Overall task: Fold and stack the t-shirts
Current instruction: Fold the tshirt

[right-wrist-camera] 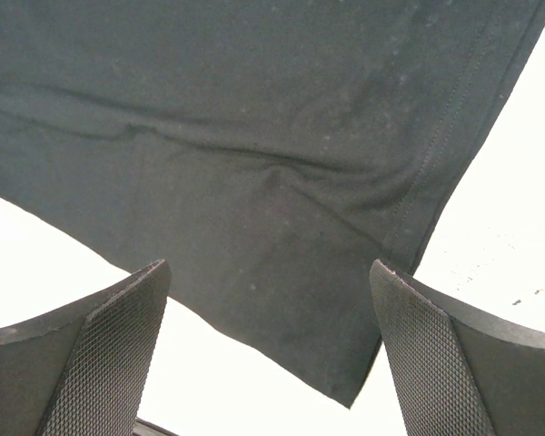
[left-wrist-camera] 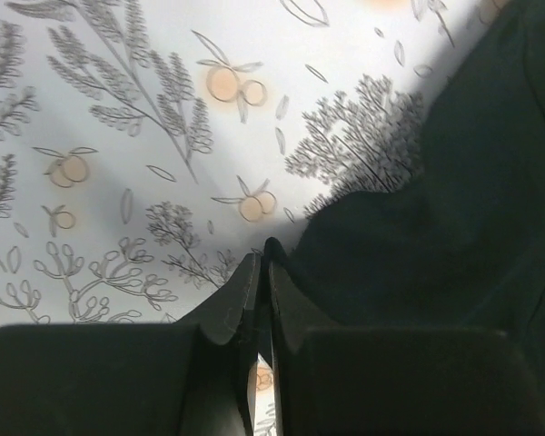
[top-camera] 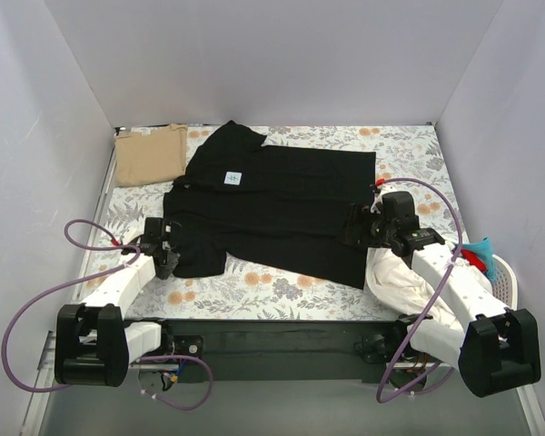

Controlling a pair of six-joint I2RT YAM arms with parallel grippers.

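Shirts lie apart on the floral cloth [top-camera: 254, 286]. The black shirt [top-camera: 282, 204] is spread flat mid-table, its white label [top-camera: 233, 178] up. The tan shirt [top-camera: 150, 154] sits folded in the far left corner. The left gripper [left-wrist-camera: 260, 263] is clenched at the black shirt's near-left sleeve edge, and whether any fabric is pinched cannot be told. The right gripper [right-wrist-camera: 271, 272] hangs over the hem corner toward the right edge, its jaws spread wide and grasping nothing. A white heap [top-camera: 395, 277] lies under the right arm.
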